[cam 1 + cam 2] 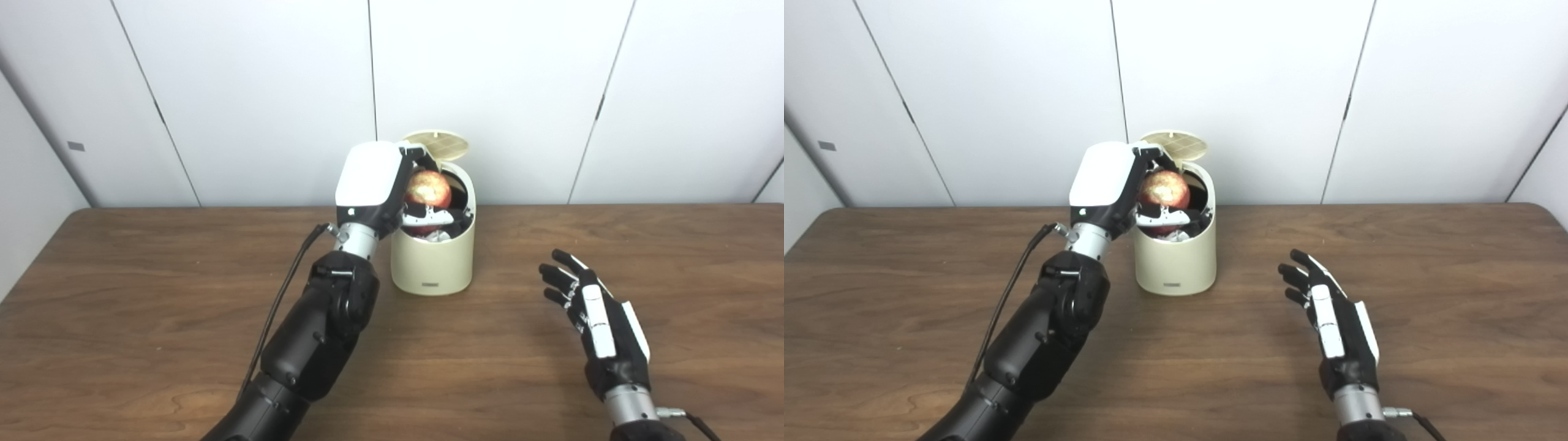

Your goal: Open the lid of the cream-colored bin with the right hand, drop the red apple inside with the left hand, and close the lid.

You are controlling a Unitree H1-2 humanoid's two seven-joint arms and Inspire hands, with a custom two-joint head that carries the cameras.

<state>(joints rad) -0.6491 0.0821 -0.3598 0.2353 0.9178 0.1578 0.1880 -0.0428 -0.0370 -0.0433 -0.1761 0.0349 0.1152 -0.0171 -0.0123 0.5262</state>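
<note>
The cream-colored bin (432, 263) stands at the back middle of the wooden table. Its round lid (436, 144) is swung up and open behind the mouth. My left hand (375, 184) is shut on the red apple (429, 187) and holds it right over the bin's open mouth, fingers curled under and around it. A reflection of my white hand and the apple shows inside the bin below the apple. My right hand (591, 312) is open and empty, fingers spread, hovering low over the table to the right of the bin and nearer to me.
The brown wooden table (153, 306) runs the full width of the view. White wall panels (257, 92) stand right behind the bin. A black cable (278, 300) hangs along my left forearm.
</note>
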